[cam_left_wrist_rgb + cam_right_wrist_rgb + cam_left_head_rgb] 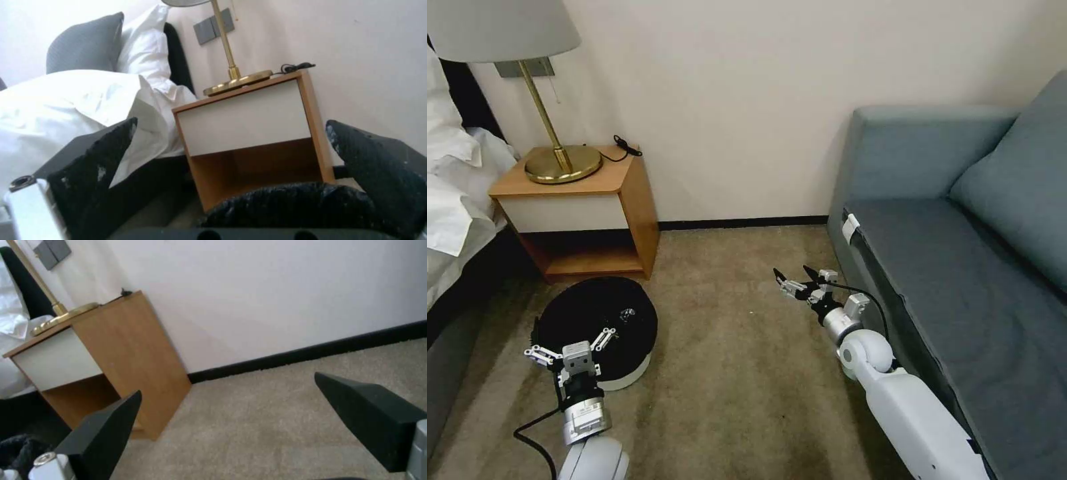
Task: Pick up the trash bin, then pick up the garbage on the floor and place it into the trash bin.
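Sofa (960,267): grey-blue, along the robot's right, on the carpet (740,373).
Bed (454,200): white linen, far left.
Bedside table (584,213): wood, white drawer front, carrying a brass lamp (554,160).
Trash bin (620,313): white body, black bag liner, on the carpet just before the bedside table; a small clear item lies inside.
Left claw (570,343): spread wide, over the bin's near rim.
Right claw (794,277): spread wide, above bare carpet beside the sofa.

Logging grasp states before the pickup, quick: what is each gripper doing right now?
Left gripper: open, empty, over the near rim of the trash bin.
Right gripper: open, empty, above the carpet.
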Robot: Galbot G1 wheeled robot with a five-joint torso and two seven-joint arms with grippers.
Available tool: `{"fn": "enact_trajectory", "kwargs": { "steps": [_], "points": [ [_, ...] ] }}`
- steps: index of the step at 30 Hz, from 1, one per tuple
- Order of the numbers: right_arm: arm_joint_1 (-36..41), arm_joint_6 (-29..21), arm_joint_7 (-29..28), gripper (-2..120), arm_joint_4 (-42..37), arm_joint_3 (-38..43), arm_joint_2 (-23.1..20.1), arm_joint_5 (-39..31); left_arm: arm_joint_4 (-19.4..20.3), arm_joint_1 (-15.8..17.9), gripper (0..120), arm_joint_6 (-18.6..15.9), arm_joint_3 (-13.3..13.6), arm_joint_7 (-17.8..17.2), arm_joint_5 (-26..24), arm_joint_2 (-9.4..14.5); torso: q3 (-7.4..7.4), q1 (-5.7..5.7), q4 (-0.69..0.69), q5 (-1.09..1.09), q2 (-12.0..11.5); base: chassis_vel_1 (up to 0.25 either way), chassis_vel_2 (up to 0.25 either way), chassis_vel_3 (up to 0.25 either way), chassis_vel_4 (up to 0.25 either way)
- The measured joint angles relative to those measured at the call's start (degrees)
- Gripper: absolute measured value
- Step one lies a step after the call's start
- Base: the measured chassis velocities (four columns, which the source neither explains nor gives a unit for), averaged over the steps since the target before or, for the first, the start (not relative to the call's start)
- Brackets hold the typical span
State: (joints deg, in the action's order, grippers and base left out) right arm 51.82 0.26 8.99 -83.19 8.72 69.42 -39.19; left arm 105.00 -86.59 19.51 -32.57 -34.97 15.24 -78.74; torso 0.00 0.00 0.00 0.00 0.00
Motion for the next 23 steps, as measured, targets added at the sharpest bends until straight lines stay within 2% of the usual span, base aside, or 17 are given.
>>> {"fn": "enact_trajectory", "kwargs": {
  "steps": [23],
  "points": [
    [-0.09, 0.03, 0.07, 100, 0.08, -0.06, -0.01, -0.06, -0.06, 0.01, 100, 0.00, -0.01, -0.01, -0.03, -0.01, 0.00, 0.00, 0.00, 0.00, 0.00, 0.000, 0.000, 0.000, 0.000]
  ]
}}
